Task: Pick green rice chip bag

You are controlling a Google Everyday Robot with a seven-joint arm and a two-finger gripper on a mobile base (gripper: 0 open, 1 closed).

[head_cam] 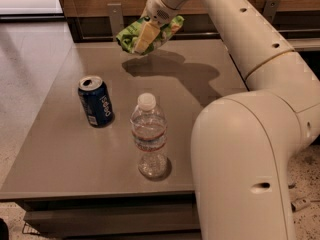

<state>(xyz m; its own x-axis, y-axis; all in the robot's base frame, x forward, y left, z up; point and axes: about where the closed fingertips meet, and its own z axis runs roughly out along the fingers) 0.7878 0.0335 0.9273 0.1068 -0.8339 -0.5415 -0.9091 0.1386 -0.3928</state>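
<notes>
The green rice chip bag [131, 35] is a crumpled light-green foil bag, held up in the air above the far part of the table, with its shadow on the tabletop below. My gripper [148, 34] is shut on the bag from above, one pale finger [145, 37] lying across its front. The white arm reaches in from the right and covers the bag's upper right part.
A blue soda can [95, 101] stands upright on the grey table [60, 149] at the left. A clear water bottle [149, 136] stands upright near the front middle. A wooden wall with metal brackets [115, 17] runs behind the table. My arm's bulky lower link [245, 169] fills the right.
</notes>
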